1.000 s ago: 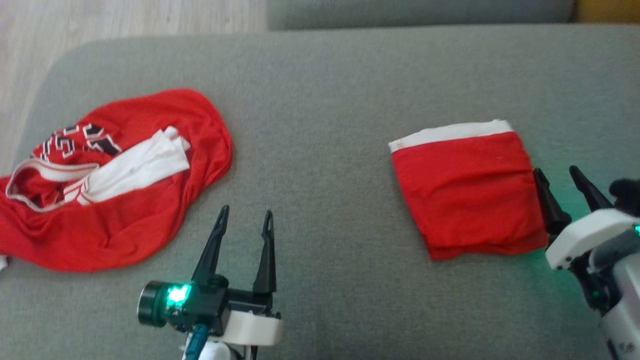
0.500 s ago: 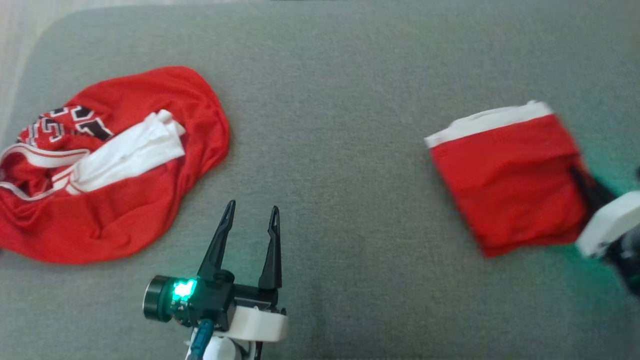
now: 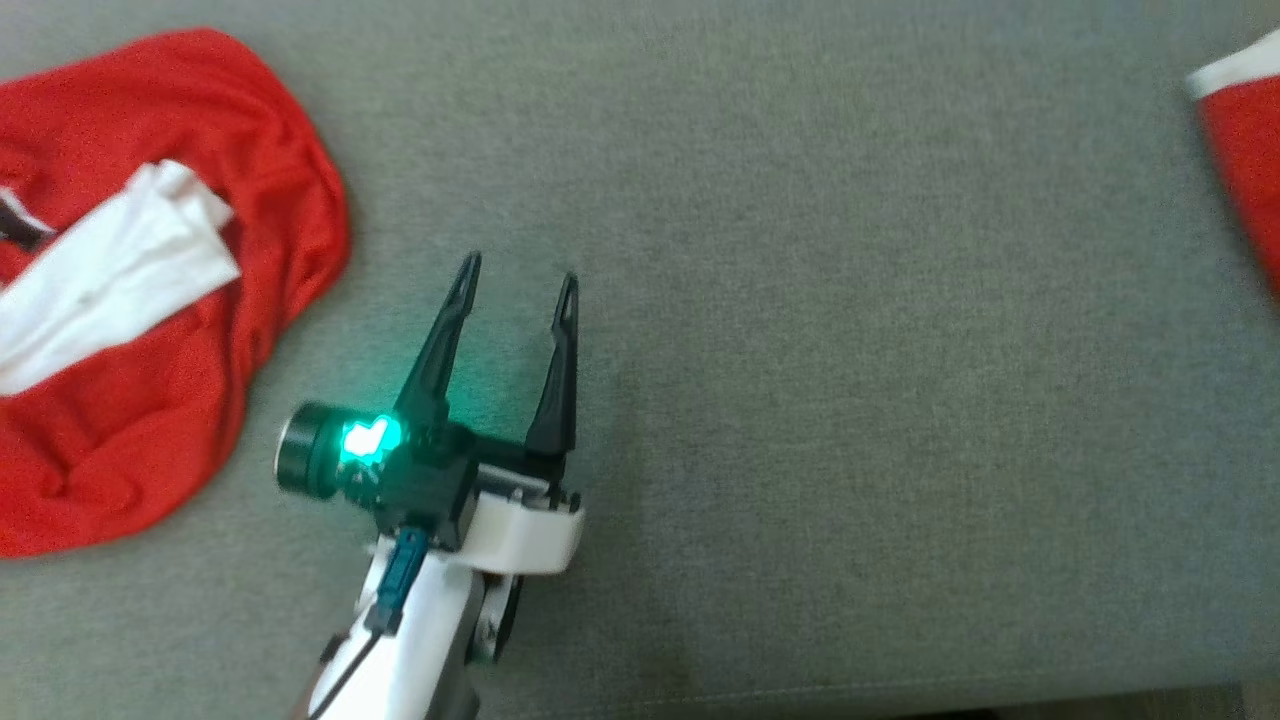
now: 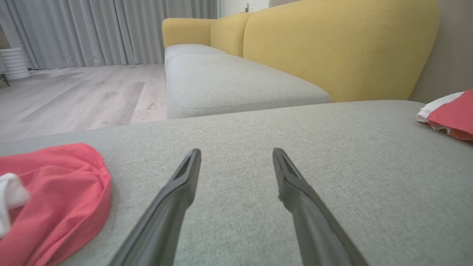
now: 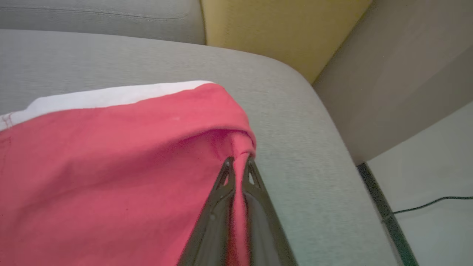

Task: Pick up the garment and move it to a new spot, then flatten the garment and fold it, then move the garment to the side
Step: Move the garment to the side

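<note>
The folded red garment with a white band [image 5: 111, 159] lies on the grey cushion near its right end. My right gripper [image 5: 239, 162] is shut on the garment's edge, pinching red cloth between its fingertips. In the head view a corner of that garment [image 3: 1245, 140] shows at the far right. The left wrist view has it [image 4: 449, 114] at the right edge. My left gripper [image 3: 518, 282] stands open over bare cushion with nothing between its fingers [image 4: 177, 188].
A crumpled red jersey with a white piece on it [image 3: 120, 300] lies at the left of the grey cushion [image 3: 800, 350]. A yellow sofa back [image 4: 332, 48] and wooden floor [image 4: 74, 96] lie beyond. The cushion's right edge [image 5: 332, 129] drops to the floor with a cable.
The head camera has shifted, so the whole picture moved. The right gripper closed on the folded garment's edge and carried it to the right, away from the left gripper, which stayed open.
</note>
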Motion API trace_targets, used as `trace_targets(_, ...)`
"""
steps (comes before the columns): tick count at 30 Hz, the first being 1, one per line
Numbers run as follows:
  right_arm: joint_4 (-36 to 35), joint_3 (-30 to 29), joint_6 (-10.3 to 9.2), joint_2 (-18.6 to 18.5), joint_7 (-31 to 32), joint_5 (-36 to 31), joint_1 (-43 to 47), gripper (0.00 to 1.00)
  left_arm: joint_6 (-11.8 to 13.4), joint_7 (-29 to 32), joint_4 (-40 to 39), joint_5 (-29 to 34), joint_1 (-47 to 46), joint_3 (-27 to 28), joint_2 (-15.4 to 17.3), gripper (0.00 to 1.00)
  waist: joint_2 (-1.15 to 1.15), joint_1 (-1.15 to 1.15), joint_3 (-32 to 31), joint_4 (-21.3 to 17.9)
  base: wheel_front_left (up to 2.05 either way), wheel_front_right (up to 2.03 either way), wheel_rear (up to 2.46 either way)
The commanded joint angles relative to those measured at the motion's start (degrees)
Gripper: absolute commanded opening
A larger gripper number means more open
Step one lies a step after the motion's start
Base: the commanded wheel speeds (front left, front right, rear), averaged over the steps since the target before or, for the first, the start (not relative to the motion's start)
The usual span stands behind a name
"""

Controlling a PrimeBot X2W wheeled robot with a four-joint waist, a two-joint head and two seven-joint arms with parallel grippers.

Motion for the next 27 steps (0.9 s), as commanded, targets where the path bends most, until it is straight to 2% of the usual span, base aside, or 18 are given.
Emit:
trace_targets(1,-0.7,-0.7,0.37,-3.5,-0.8,-0.7,0.6,0.00,-0.1,-0.3,-1.8,0.1,-1.1,0.8,-0.1,1.00,0.00,-0.01,2.4,-1.3,0.00,0.00,0.00)
trace_targets(2,-0.2,-1.9,0.37,-4.2,-1.4,-1.8,0.6,0.00,-0.1,-0.3,-1.9,-0.1,-1.6,0.6,-0.1,1.00,0.00,-0.01,2.8,-1.4,0.00,0.00,0.00)
trace_targets(3,0.0,-3.0,0.37,-4.6,-1.9,-3.0,0.4,0.15,0.0,-0.3,-2.0,-0.4,-2.1,0.3,-0.1,1.00,0.00,-0.01,3.0,-1.6,0.00,0.00,0.00)
trace_targets(4,0.3,-4.0,0.37,-4.7,-2.3,-4.2,0.1,1.00,0.1,-0.3,-1.9,-0.6,-2.4,0.1,-0.1,1.00,0.00,-0.01,3.0,-1.7,0.00,0.00,0.00)
trace_targets(6,0.9,-5.5,0.37,-4.2,-2.6,-6.9,-0.1,1.00,0.2,-0.3,-1.4,-1.1,-2.8,-0.6,-0.1,1.00,0.00,-0.01,2.3,-1.6,0.00,0.00,0.00)
trace_targets(10,1.1,-7.3,0.37,-0.2,-1.7,-10.4,0.3,1.00,0.5,-0.3,-0.2,-2.1,-2.4,-1.1,-0.1,1.00,0.00,-0.01,-1.5,-0.8,0.00,0.00,0.00)
trace_targets(15,-1.6,-6.9,0.37,9.9,-3.6,-13.1,4.3,1.00,1.6,-0.3,1.7,-3.5,1.7,0.1,-0.1,1.00,0.00,-0.01,-11.5,1.1,0.00,0.00,0.00)
trace_targets(22,-5.3,1.1,0.37,22.6,-11.3,-13.4,14.1,1.00,2.5,-0.3,6.0,-5.2,9.0,3.2,-0.1,1.00,0.00,-0.01,-25.9,2.5,0.00,0.00,0.00)
trace_targets(27,-5.5,6.3,0.37,29.7,-17.0,-12.5,19.1,1.00,2.8,-0.3,7.2,-5.4,12.8,6.9,-0.1,1.00,0.00,-0.01,-31.1,1.9,0.00,0.00,0.00)
